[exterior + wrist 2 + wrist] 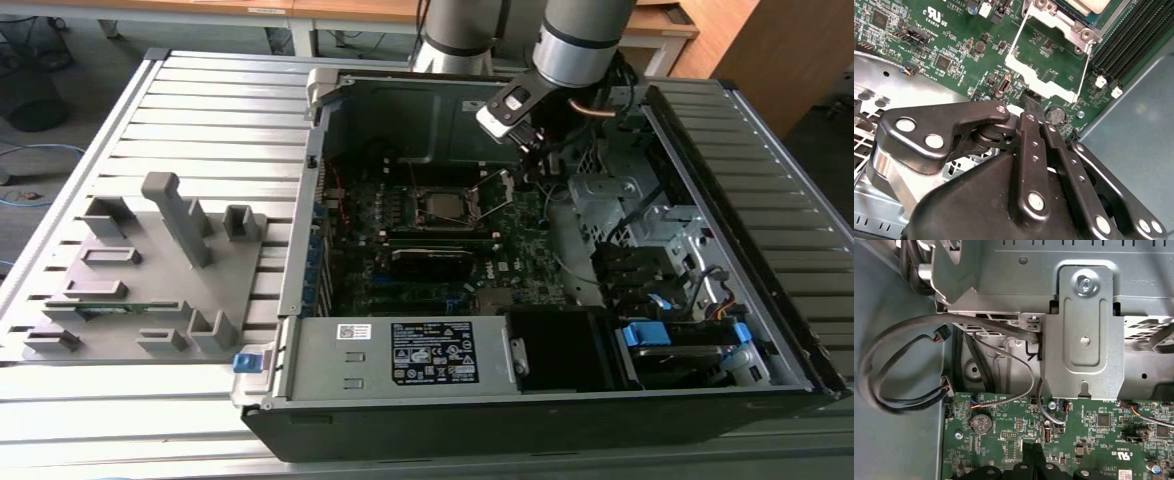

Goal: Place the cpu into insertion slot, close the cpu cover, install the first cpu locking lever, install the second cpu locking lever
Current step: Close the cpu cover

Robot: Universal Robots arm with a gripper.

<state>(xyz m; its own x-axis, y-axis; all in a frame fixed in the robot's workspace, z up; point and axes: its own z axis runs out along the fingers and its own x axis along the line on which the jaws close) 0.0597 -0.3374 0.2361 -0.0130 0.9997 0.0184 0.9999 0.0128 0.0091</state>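
cpu (441, 207) | seated in insertion slot (1074, 25) on green board, face up | cpu cover (1056, 91) swung open off slot | gripper (1032, 105) fingers drawn together, tips at cover's free edge

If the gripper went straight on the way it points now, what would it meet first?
Probably the near edge of the cpu cover, swung open: in the second wrist view the gripper points right at it. Contact unclear.
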